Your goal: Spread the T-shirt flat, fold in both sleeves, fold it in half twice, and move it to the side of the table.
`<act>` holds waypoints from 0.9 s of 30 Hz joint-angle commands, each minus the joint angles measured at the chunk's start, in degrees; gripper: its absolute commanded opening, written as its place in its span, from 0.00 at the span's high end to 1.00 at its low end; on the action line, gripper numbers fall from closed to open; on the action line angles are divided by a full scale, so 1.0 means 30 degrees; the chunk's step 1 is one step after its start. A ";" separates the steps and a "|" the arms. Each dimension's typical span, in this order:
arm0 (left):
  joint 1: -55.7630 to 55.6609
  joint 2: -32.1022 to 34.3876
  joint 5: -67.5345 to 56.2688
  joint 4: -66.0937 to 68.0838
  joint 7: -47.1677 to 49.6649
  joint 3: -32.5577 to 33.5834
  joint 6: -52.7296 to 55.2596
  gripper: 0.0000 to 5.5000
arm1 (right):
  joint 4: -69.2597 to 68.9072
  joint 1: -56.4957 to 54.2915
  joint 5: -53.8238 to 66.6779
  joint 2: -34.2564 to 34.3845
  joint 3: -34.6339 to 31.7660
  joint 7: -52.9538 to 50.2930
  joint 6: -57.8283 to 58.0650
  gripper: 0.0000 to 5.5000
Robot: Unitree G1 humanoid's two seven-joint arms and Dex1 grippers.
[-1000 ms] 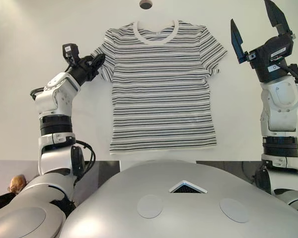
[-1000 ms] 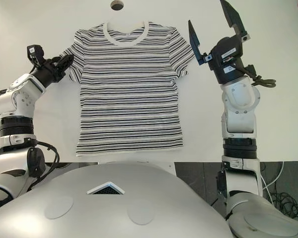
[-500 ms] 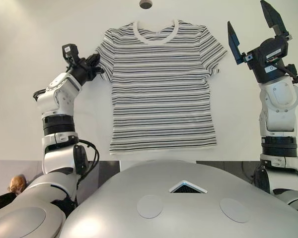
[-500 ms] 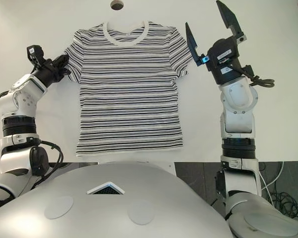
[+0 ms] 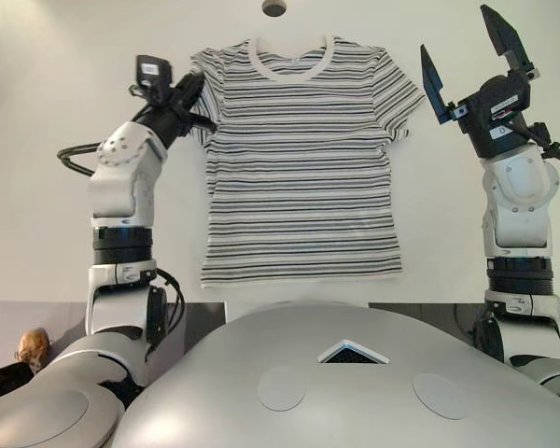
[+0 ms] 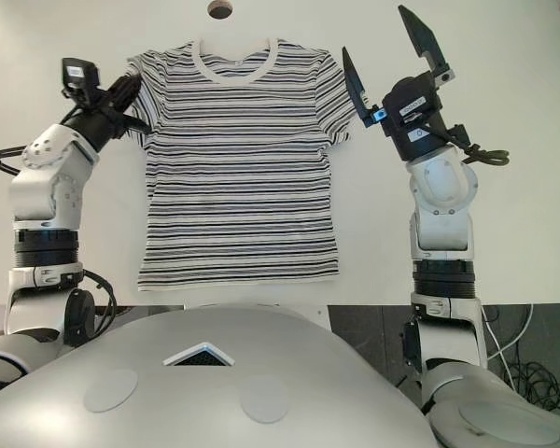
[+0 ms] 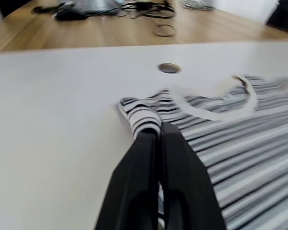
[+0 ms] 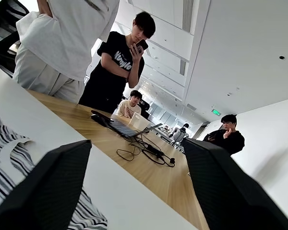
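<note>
A striped T-shirt [image 5: 303, 159] lies spread on the white table [image 5: 37, 168], collar away from me. Its left sleeve [image 7: 141, 115] is lifted a little off the table, pinched by my left gripper [image 5: 198, 89], which is shut on it. The right sleeve [image 5: 401, 93] still lies flat, pointing outward. My right gripper [image 5: 467, 51] hangs open in the air just beyond that sleeve, fingers pointing up, holding nothing.
A round cable hole [image 5: 274, 7] sits in the table just beyond the collar. A wooden table [image 7: 86, 28] with cables lies farther back. Bare white table surface extends to both sides of the shirt.
My left gripper has carried the left sleeve up and inward, towards the collar. The right gripper has drifted slightly left, staying open.
</note>
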 commanded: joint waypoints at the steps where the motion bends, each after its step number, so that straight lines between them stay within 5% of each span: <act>1: -0.0331 -0.0114 0.2177 -0.0210 0.0168 -0.2446 0.0002 1.00 | 0.0341 0.0089 -0.0426 0.0175 0.0377 0.0125 -0.0156 0.35; 8: -0.2278 -0.1131 0.3907 0.0333 0.0743 -0.4221 0.1915 1.00 | 0.0654 0.0097 -0.0850 0.0561 0.0779 -0.0083 -0.0341 0.35; 12: -0.2772 -0.1789 0.3000 0.0058 0.0413 -0.3579 0.3427 0.86 | 0.0717 0.0232 -0.0842 0.0634 0.0749 -0.0147 -0.0260 0.35; 17: -0.1098 -0.1215 -0.2286 -0.7149 -0.3295 -0.2545 0.5637 0.82 | 0.2289 0.0196 -0.1419 0.0192 -0.0046 -0.0939 0.1192 0.35; 21: 0.0447 0.0419 -0.2475 -0.9013 -0.4131 -0.2162 0.4880 0.82 | 0.4021 0.0179 -0.0398 0.0038 -0.1649 -0.1533 0.4968 0.35; 27: 0.1529 0.0166 -0.0927 -0.7679 -0.2242 0.1100 -0.0977 0.82 | 0.3592 -0.0602 0.7102 0.0455 -0.3892 0.1953 1.4259 0.35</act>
